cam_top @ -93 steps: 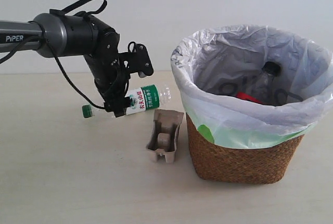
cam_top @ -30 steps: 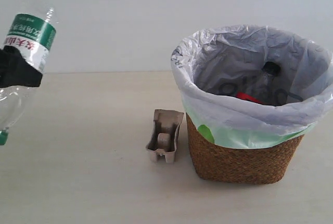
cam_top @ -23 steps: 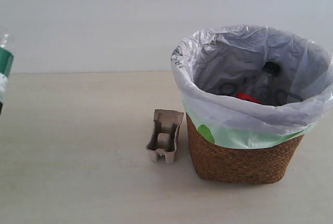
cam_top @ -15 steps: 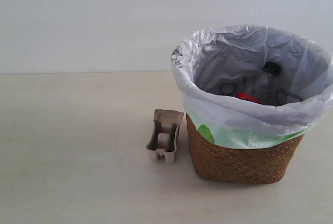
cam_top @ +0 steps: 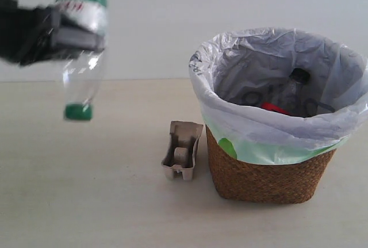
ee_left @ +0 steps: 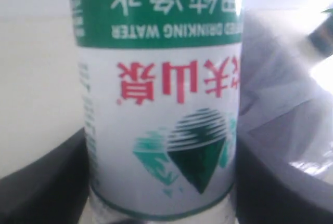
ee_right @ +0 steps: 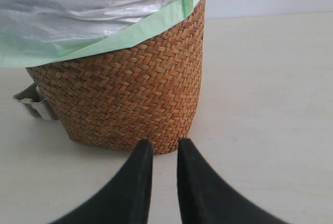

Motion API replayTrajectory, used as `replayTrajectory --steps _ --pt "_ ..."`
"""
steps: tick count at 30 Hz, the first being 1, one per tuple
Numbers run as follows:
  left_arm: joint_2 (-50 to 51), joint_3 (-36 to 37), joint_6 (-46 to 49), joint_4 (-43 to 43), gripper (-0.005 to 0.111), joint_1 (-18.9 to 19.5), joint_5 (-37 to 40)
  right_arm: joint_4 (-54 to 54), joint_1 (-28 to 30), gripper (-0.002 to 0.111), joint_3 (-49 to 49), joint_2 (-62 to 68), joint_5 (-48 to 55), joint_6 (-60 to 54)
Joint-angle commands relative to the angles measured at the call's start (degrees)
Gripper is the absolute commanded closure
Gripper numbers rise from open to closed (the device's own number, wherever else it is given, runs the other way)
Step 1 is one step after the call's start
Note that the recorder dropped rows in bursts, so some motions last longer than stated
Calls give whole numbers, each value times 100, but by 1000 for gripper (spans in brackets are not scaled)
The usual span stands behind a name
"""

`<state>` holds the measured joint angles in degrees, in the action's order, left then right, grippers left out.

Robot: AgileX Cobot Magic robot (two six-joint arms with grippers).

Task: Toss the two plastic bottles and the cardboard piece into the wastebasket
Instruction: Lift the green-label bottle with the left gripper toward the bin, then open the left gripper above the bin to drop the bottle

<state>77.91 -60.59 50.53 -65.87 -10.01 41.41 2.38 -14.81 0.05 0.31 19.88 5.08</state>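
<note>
Left gripper (cam_top: pixel 73 37): I read it as clamped on the slim bottle, in the upper left of the exterior frame and badly motion-blurred.
Slim bottle (cam_top: pixel 84 81): it hangs upside down in that grip, high above the table (cam_top: pixel 86 202), with its green cap (cam_top: pixel 77 111) at the bottom and the label band at the top.
Left wrist view: the white-green label (ee_left: pixel 161 104) fills my picture, its print inverted, with dark fingers (ee_left: pixel 41 187) pressed in on either side of it.
Bottle against wastebasket: the bottle is well left of the wastebasket (cam_top: pixel 270 173), not over its opening.
Wastebasket: it stands on the table at the right of the exterior frame, with its plastic bag (cam_top: pixel 253 127) folded over the rim.
Wider bottle: I see its black cap (cam_top: pixel 299 76) and a strip of red label (cam_top: pixel 275 108) inside the bag.
Cardboard piece (cam_top: pixel 183 150): it stands on the table just left of the basket's base, below and right of the held bottle.
Right gripper (ee_right: pixel 165 154): its fingers are drawn close together with only a thin slit between and grip nothing; they sit well above the table, pointing at the foot of the wicker wall (ee_right: pixel 125 94).
</note>
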Motion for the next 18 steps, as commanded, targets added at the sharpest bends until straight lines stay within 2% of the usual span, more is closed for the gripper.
replayTrajectory --steps 1,2,3,6,9,13,18 --pt "965 -2349 -1585 -381 31 -987 106 -2 -8 95 -5 -31 -28 6" --pt "1144 -2757 -2046 -332 18 -1110 106 -2 -8 95 -5 -31 -28 6" --pt "1351 -3194 -2624 -226 10 -1246 230 -2 -8 95 -5 -31 -28 6" --pt "1804 -4144 -2944 422 2 -1514 642 -2 -8 95 -5 -31 -28 6" --pt "2011 -4592 -3777 1521 3 -1540 1158 -2 -8 95 -5 -31 -28 6" --pt "2008 -4606 -4955 3659 10 -1525 1807 -2 -8 95 -5 -31 -28 6" --pt "2008 -4561 -5509 5704 22 -1525 2823 -2 -8 95 -5 -31 -28 6"
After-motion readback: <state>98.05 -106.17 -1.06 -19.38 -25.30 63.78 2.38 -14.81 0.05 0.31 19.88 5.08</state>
